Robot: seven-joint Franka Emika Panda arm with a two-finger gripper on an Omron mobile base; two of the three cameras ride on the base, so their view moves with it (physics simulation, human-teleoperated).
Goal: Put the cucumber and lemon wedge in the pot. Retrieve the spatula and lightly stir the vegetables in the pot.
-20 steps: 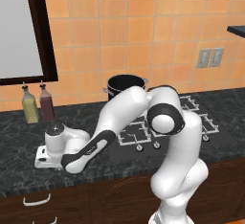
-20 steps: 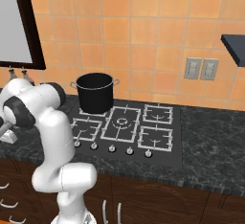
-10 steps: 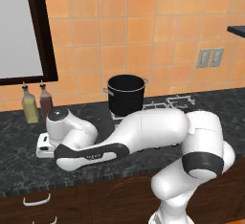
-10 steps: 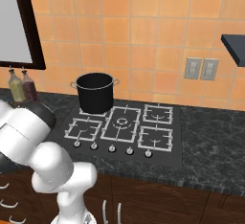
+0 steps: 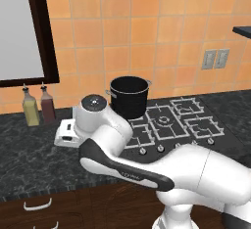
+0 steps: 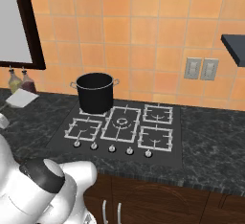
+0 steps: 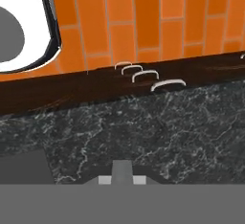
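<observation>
Scanning from the left of the left base view, you have two glass bottles (image 5: pixel 38 106) standing against the wall on the dark counter (image 5: pixel 29 147), then the arm's white wrist reaching over the counter beside a pale flat block (image 5: pixel 66 132) of its own. The hand seems closed on the spatula; the hand view looks along speckled counter stone toward drawer handles (image 7: pixel 167 84) and orange tile. Further right, the pot (image 5: pixel 129 96) stands upright on the rear left burner of the stove (image 5: pixel 171 123), and its inside reads as plain black from this angle. I cannot make out the lemon wedge or cucumber anywhere.

You seem to be bringing the spatula to the pot, with the arm swung toward the counter left of the stove. Next, you need to bring the spatula down into the pot and lightly stir the vegetables.
</observation>
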